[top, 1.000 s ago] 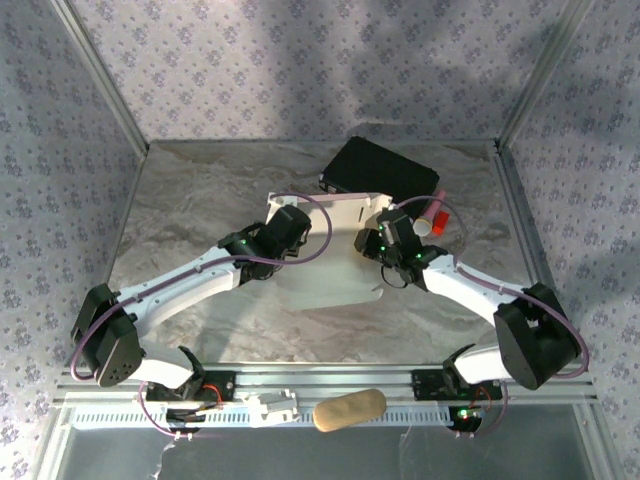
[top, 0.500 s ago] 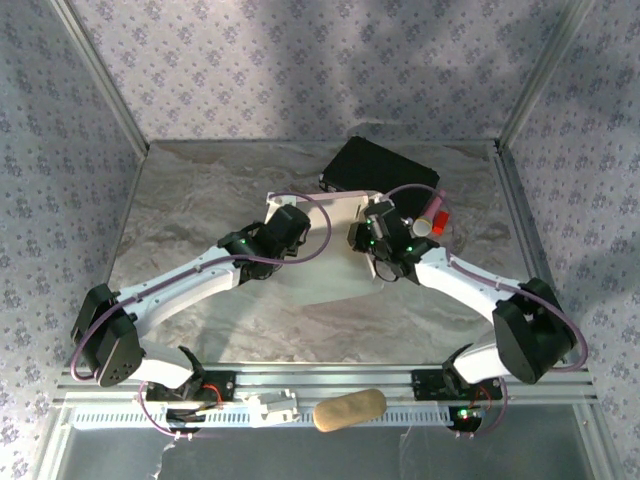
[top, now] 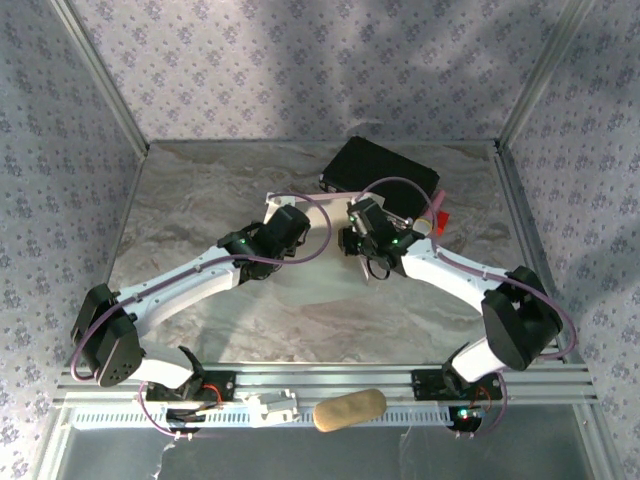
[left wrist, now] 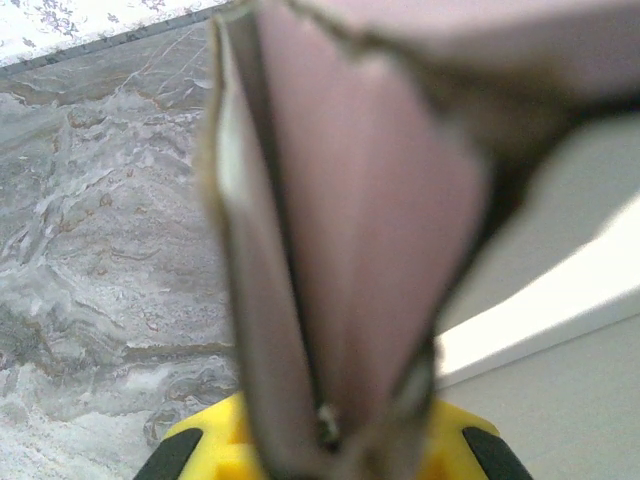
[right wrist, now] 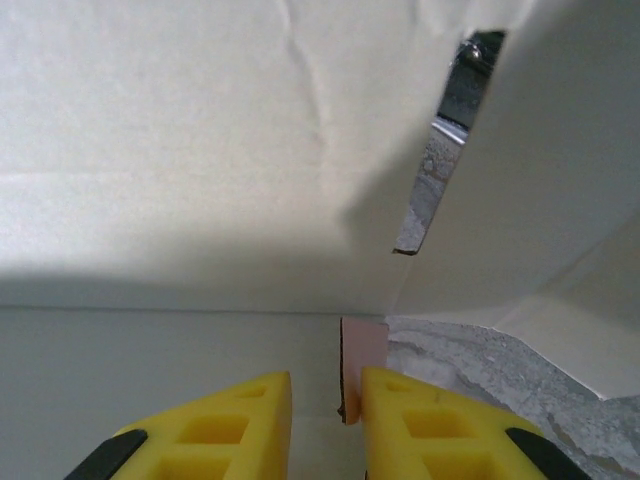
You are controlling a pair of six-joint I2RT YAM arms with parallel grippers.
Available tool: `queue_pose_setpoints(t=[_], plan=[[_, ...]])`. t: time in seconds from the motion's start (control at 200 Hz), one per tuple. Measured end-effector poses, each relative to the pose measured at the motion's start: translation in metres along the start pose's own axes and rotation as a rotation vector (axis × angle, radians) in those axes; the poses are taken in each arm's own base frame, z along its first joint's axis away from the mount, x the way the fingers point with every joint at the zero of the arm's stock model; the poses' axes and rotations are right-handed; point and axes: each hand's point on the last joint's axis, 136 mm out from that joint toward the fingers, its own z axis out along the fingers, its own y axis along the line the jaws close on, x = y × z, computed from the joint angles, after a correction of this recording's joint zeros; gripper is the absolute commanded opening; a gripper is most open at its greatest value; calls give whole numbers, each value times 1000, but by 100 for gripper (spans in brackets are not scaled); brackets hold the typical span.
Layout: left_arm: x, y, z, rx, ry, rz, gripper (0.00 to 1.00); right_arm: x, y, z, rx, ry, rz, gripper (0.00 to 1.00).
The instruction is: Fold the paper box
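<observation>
Mid-fold: left gripper [left wrist: 325, 432] clamps paper box [left wrist: 360, 250] flap, bottom centre. Over on right wrist view, right gripper [right wrist: 326, 410] narrow, card edge in gap, probably unpinched. Next: close, crease.

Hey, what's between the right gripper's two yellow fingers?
In the right wrist view, a thin pink edge of the paper box stands in the right gripper's gap.

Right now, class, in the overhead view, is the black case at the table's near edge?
No, the black case lies at the far edge of the table.
</observation>
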Motion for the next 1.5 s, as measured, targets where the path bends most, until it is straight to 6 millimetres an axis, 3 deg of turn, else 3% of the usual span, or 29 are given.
queue_pose_setpoints(t=[0.18, 0.39, 0.47, 0.72, 0.909, 1.014, 1.084, 1.294, 1.389, 1.499], plan=[[0, 0, 0, 0, -1, -1, 0, -1, 0, -11, 22, -21, -52, 30], [-1, -3, 0, 16, -1, -6, 0, -18, -13, -74, -25, -186, 24, 35], [-2, -2, -1, 22, 0, -13, 0, -17, -26, -88, -51, -230, 92, 31], [-5, 1, -3, 30, -6, -25, 0, 27, -37, -68, -84, -126, 170, 25], [-7, 2, -6, 36, -12, -31, 0, 45, -42, -52, -70, -77, 192, 21], [-7, 2, -5, 61, 1, -31, 0, 49, -48, -52, -85, -71, 192, 26], [-8, 4, -2, 100, 27, -41, 0, 36, -53, -65, -120, -115, 199, 30], [-34, 23, 11, 248, 63, -110, 0, -36, -70, -128, -282, -373, 215, 32], [-51, 23, 12, 330, 54, -109, 0, -63, -85, -135, -343, -424, 242, 31], [-67, 16, 18, 450, 54, -101, 0, -77, -97, -126, -419, -411, 280, 32]])
